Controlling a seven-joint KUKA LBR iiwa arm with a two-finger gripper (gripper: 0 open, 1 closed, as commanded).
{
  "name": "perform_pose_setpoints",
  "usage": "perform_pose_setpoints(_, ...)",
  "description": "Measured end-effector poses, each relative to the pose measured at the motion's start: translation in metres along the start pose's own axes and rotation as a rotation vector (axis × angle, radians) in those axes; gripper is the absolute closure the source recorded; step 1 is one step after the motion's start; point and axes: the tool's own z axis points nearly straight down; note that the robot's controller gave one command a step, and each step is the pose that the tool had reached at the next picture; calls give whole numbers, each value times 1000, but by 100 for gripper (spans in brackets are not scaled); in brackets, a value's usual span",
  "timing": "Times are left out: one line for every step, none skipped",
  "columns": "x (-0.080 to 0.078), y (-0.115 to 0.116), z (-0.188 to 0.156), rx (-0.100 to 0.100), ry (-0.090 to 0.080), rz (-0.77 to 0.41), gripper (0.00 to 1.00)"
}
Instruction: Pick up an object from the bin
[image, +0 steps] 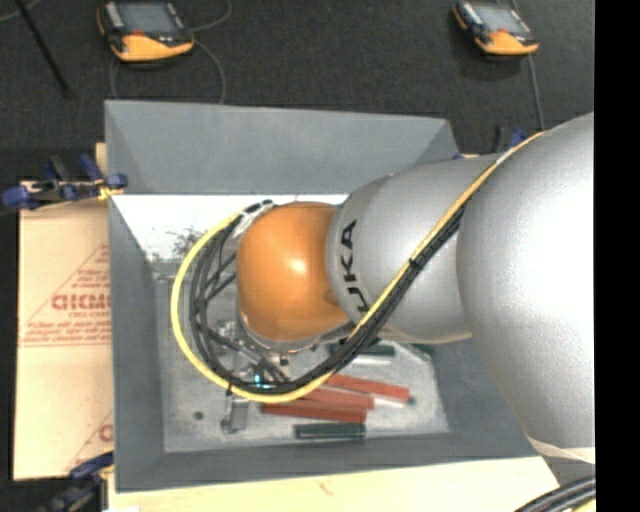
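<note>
The gripper (236, 410) hangs low at the front left of the bin (140, 380), just beside 3 red sticks (335, 402). How open it is, I cannot tell. The sticks look light, stiff and smooth, so I would take one at mid-length.

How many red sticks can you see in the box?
3. The brighter red stick lies at the bin's near side, under the arm; the darker red sticks lie beside it, nearer the wall. More may be hidden.

My grey bin (135, 400) carries three red sticks (335, 405) near its front wall. A dark green pen (330, 432) lies just beside them, nearer that wall.
</note>
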Motion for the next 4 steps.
perform_pose_setpoints(6,-72,69,4,0,99,0)
perform_pose_setpoints(14,-124,70,1,-18,-66,0)
perform_pose_setpoints(17,-122,71,-1,-9,-63,100)
perform_pose_setpoints(-12,-108,-59,1,-18,-131,100)
